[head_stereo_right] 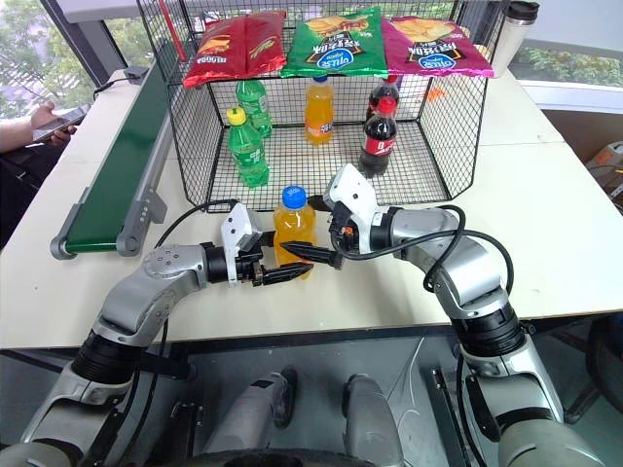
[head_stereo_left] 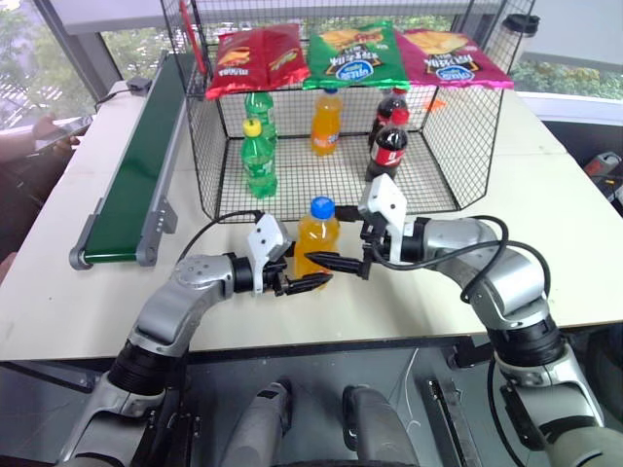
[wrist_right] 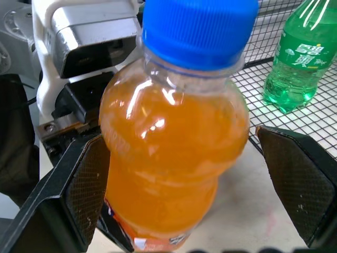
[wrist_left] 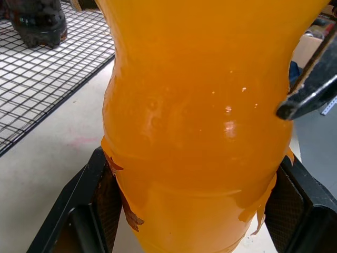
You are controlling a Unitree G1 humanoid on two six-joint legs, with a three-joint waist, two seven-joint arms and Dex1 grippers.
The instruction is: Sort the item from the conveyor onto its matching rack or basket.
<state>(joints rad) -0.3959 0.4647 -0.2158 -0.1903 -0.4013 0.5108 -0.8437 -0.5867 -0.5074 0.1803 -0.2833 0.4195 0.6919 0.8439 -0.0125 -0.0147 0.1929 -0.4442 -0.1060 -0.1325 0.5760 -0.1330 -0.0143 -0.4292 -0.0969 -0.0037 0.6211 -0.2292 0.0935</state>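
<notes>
Left eye view: the orange soda bottle (head_stereo_left: 317, 241) stands upright near the table's (head_stereo_left: 574, 224) front edge, just outside the black wire cage's (head_stereo_left: 458, 165) low front. L gripper (head_stereo_left: 304, 283) is clamped on its lower body; left wrist view has both pads pressed to the plastic. R gripper (head_stereo_left: 347, 263) is spread wide, fingers either side of the upper body, apart from it.

This looks like a handover, L to R. To do it well: R should close on the shoulder under the blue cap, w/ bottle kept upright, and L shouldn't let go until R's grip is firm. Then lift over the low front and set it beside the orange bottle inside the cage (head_stereo_left: 327, 123).

Count:
- orange bottles: 2 (1 held, 1 in cage)
- green bottles (head_stereo_left: 259, 158): 2
- cola bottles (head_stereo_left: 387, 144): 2
- snack bags (head_stereo_left: 355, 53) on top shelf: 3
- conveyor (head_stereo_left: 136, 165) along the table's L edge: 1
</notes>
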